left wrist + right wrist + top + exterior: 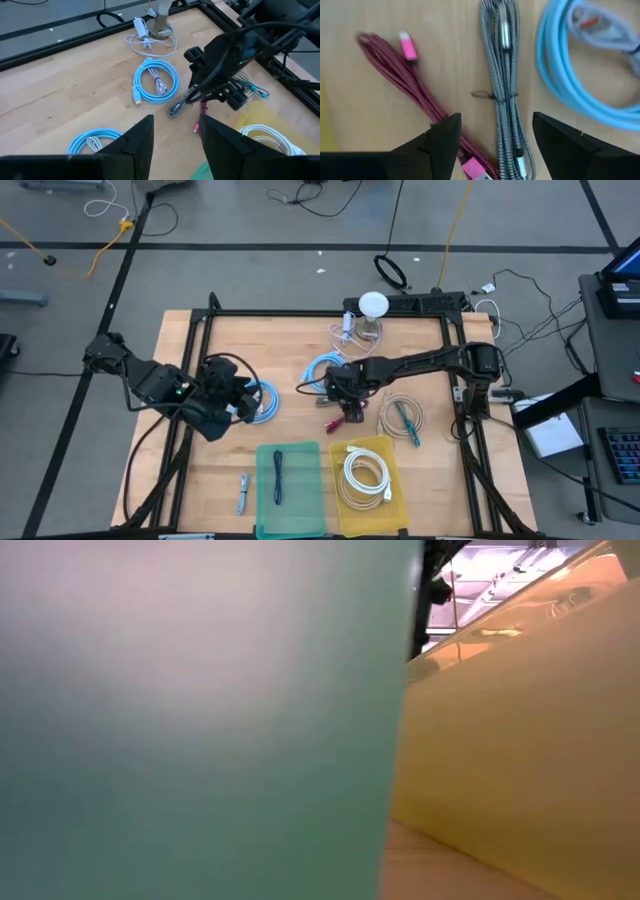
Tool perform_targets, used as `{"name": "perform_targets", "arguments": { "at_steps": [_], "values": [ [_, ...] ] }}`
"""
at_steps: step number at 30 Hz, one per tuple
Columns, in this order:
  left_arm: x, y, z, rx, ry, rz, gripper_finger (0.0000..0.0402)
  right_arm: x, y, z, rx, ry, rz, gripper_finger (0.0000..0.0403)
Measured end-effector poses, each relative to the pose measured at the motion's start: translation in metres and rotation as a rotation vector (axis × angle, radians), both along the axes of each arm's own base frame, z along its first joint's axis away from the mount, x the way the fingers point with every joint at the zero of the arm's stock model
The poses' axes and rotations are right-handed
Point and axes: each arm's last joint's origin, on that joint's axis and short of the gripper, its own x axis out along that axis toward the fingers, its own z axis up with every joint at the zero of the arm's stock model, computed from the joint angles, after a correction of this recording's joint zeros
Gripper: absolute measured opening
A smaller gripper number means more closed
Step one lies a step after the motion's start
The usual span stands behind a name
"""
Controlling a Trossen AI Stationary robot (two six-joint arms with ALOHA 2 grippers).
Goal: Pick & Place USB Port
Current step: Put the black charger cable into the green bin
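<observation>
Several bundled USB cables lie on the wooden table. A grey braided cable [502, 90] lies between a maroon cable with pink plugs [400, 75] and a light blue coil [580, 75]. My right gripper [496, 120] hangs open over the grey cable near the table's middle [345, 402], fingers pointing down on either side of it. My left gripper [177, 122] stands open and holds nothing at the table's left [245, 402], beside a second blue coil [264, 402].
A green tray [312, 480] with a black cable and a yellow tray [392, 490] with a white cable stand at the near edge; their walls fill the low view. A beige coil [402, 418] lies at the right. A white cable and a lamp-like stand [372, 308] are at the far edge.
</observation>
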Motion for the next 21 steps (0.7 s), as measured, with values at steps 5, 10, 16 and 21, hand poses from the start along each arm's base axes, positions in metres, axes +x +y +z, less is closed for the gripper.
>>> {"name": "perform_targets", "arguments": {
  "at_steps": [5, 10, 16, 21],
  "values": [
    [0.0, 0.0, 0.0, 0.004, -0.002, 0.002, 0.0161, -0.005, -0.001, -0.015, -0.008, -0.017, 0.0, 0.0236],
    [0.0, 0.0, 0.0, -0.001, -0.007, 0.008, 0.0161, -0.003, -0.002, -0.022, -0.012, -0.074, -0.007, 0.0228],
    [-0.001, -0.001, 0.0, -0.013, -0.018, 0.015, 0.0161, -0.011, -0.001, -0.039, 0.01, -0.03, -0.054, 0.0189],
    [-0.001, -0.002, 0.0, -0.006, -0.028, 0.019, 0.0161, -0.023, 0.0, -0.052, 0.039, 0.026, -0.064, 0.0107]
  ]
}}
